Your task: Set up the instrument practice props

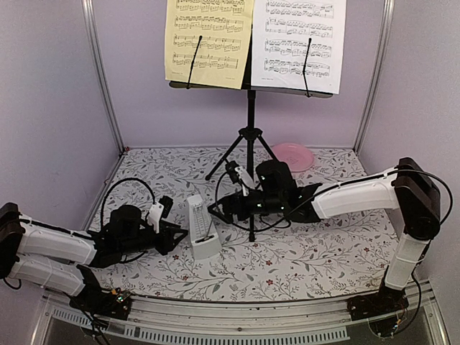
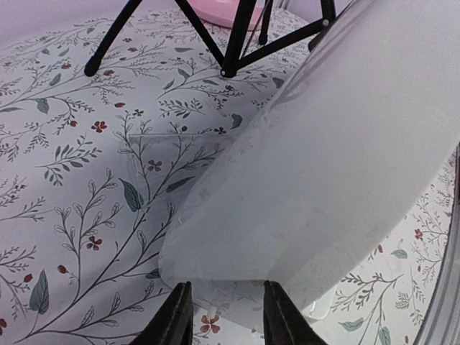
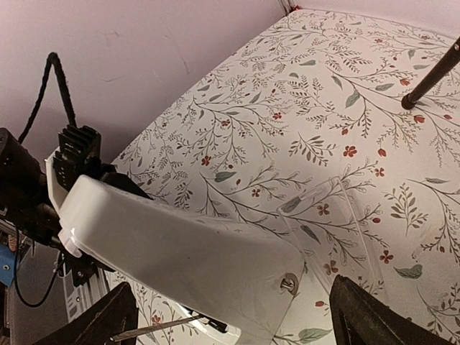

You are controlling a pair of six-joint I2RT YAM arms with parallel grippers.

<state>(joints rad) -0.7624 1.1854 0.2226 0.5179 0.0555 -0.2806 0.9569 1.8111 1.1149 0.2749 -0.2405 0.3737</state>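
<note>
The left gripper [image 2: 224,291] sits at the bottom edge of its wrist camera. Its black fingers [image 2: 176,316] are parted with nothing pinched between them, and the pale-grey metronome [image 2: 323,180] looms at 12 o'clock just beyond the tips. Whether they touch it cannot be told. From overhead, the metronome stands upright on the floral tablecloth [image 1: 316,251], apex up, at 3 o'clock from the left gripper and about 8 o'clock from the right gripper [image 3: 231,287]. The right gripper's fingers are spread wide and hold nothing. The two arms flank the metronome about equally closely. At 12 o'clock behind it, the black music stand [image 1: 250,136] is up on its tripod. The yellowish page [image 1: 208,39] and the white page [image 1: 302,36] sit side by side on its desk, and its front leg is planted just right of the metronome. A pink plate [image 1: 293,154] lies near the back wall, at 2 o'clock from the metronome. The stand and pages look set, leaving the metronome as the likely piece in hand. With its long axis vertical, any grasp would have to close across its sloping flanks, but the left gripper is not squarely lined up for that.
</note>
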